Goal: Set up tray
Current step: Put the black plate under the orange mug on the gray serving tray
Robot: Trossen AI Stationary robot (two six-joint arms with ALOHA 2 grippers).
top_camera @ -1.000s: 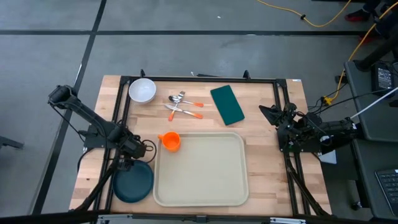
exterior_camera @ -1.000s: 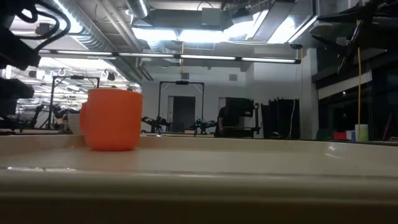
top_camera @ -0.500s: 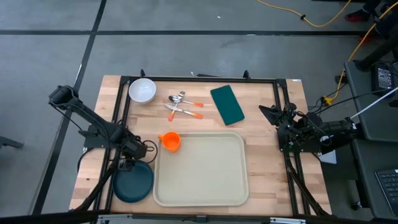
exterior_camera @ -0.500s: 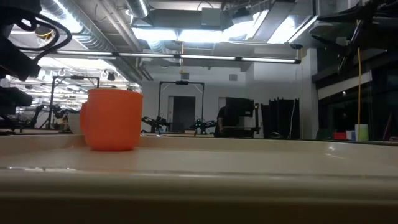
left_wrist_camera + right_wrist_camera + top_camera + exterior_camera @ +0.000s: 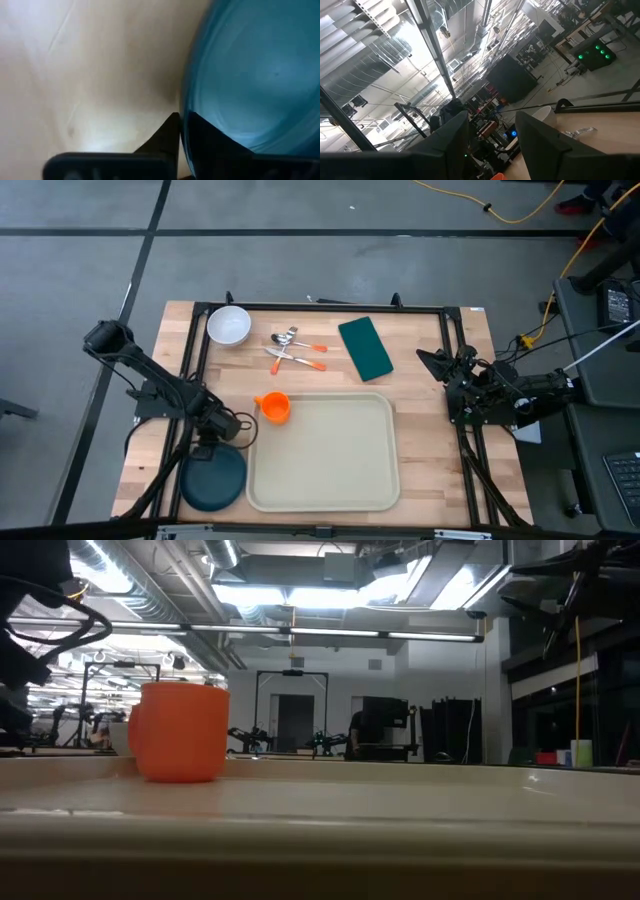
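Observation:
The beige tray (image 5: 320,455) lies on the wooden table, near its front edge. To the tray's left sits a dark teal round plate (image 5: 213,482), flat on the table. My left gripper (image 5: 208,442) points steeply down at the plate's far rim and is shut on it (image 5: 182,118). An orange cup (image 5: 273,407) stands upright by the tray's far left corner, also in the low view (image 5: 182,730). My right gripper (image 5: 432,362) waits open at the table's right edge, holding nothing (image 5: 492,125). My left gripper pinches the plate's far rim (image 5: 184,100) between its two fingers, one finger over the plate's inside (image 5: 210,142) and one outside it (image 5: 162,137). The fingers come from above, slanting down. Whether the plate's bottom has left the wood, I cannot tell.
At the far side lie a white bowl (image 5: 229,326), a spoon (image 5: 293,339) and a fork (image 5: 295,361) with orange handles, and a dark green napkin (image 5: 365,347). A black frame (image 5: 330,309) edges the work area.
My left gripper has sunk toward the plate's far rim and has shut on it. My right arm has kept still.

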